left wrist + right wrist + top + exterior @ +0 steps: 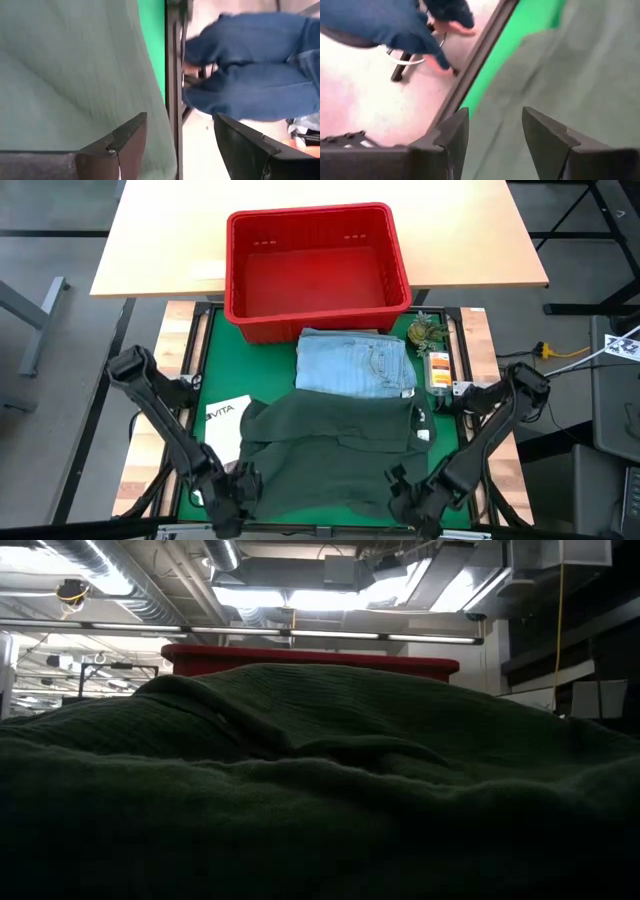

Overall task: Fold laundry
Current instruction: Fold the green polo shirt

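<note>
A dark green-grey garment (335, 445) lies spread on the near half of the green mat (215, 360); it fills the low view (320, 790). Behind it lies a folded light blue piece (355, 362). My left gripper (232, 498) hangs open over the garment's near left corner, with the cloth's edge (75, 75) ahead of its fingers (131, 142). My right gripper (408, 498) hangs open over the near right corner, the cloth (580, 70) ahead of it. Neither shows any cloth between its fingers.
A red basket (318, 270) stands at the mat's far edge. A white bag with black lettering (228, 420) lies left of the garment. Small items (436, 365) sit at the right edge. A person in blue jeans (260, 65) sits beyond the near table edge.
</note>
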`<state>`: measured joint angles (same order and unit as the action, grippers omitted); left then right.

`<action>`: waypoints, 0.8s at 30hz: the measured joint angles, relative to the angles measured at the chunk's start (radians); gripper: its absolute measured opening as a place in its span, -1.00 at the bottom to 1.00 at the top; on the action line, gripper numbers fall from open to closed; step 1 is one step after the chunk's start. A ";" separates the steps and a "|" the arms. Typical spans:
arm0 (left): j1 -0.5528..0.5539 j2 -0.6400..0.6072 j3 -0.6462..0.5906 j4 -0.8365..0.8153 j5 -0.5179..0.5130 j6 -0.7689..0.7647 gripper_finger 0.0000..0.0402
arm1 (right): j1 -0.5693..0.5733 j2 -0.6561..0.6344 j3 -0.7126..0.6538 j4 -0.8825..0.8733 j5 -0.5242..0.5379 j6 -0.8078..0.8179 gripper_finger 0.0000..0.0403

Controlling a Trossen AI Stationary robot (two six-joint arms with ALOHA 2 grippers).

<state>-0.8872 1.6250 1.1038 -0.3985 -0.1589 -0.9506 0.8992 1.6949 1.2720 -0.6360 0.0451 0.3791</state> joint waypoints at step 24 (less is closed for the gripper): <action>-0.089 0.183 0.000 0.054 0.015 -0.150 0.11 | 0.077 0.163 0.000 0.010 -0.056 0.177 -0.09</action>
<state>-0.9760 1.8084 1.1035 -0.3445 -0.1434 -1.1004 0.9760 1.8582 1.2720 -0.6258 -0.0113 0.5565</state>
